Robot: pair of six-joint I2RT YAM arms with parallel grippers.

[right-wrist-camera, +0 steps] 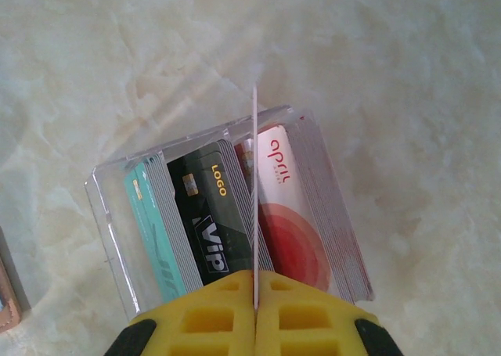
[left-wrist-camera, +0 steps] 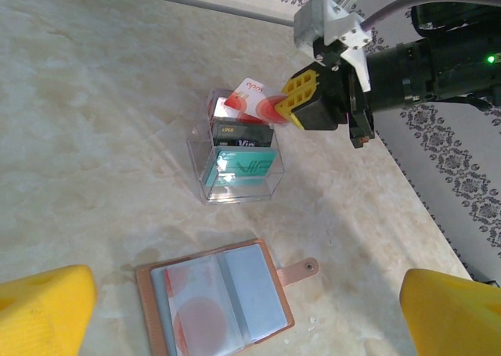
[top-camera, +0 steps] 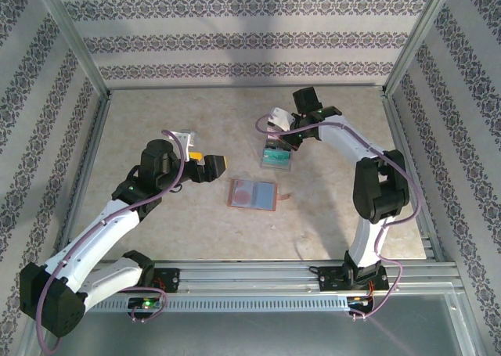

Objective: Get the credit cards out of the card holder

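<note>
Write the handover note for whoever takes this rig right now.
Left gripper: jaws open, empty, hovering beside the card holder.
Right gripper: jaws shut on a white-and-red card above the clear box.
Card holder: lying open and flat.
Done: teal card and black card stand in the box.
Left: drop the held card in; a red-marked card sits in one holder pocket.

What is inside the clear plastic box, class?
The clear box holds upright cards: teal cards, a black VIP card, white-and-red cards. The right gripper pinches one thin card edge-on. Overlap hides most faces, so the count is unclear.
</note>
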